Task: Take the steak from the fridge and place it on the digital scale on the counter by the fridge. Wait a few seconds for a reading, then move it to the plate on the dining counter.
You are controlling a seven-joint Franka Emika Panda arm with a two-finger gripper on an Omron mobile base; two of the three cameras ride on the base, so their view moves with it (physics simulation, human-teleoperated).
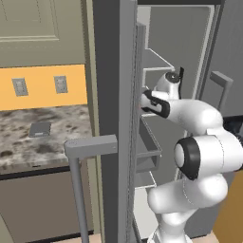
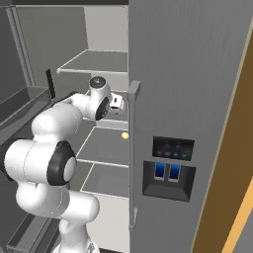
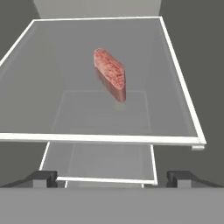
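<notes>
The steak (image 3: 110, 73), a reddish-pink slab with a paler edge, lies on a glass shelf (image 3: 39, 109) inside the open fridge (image 2: 99, 34). My gripper (image 3: 112, 178) is open, level with the shelf's near edge and short of the steak, with nothing between its dark fingertips (image 3: 43, 177). In the right base view my hand (image 2: 116, 102) reaches in over the middle shelf. The digital scale (image 1: 39, 128), a thin grey square, rests on the stone counter (image 1: 28, 147) left of the fridge. The plate and the dining counter are out of view.
The open fridge door (image 1: 114, 118) with its bar handle (image 1: 78, 166) stands between the counter and my arm. The shut right door (image 2: 188, 99) carries a dispenser panel (image 2: 170, 168). A small yellow item (image 2: 125, 135) sits on a lower shelf. More shelves lie above and below.
</notes>
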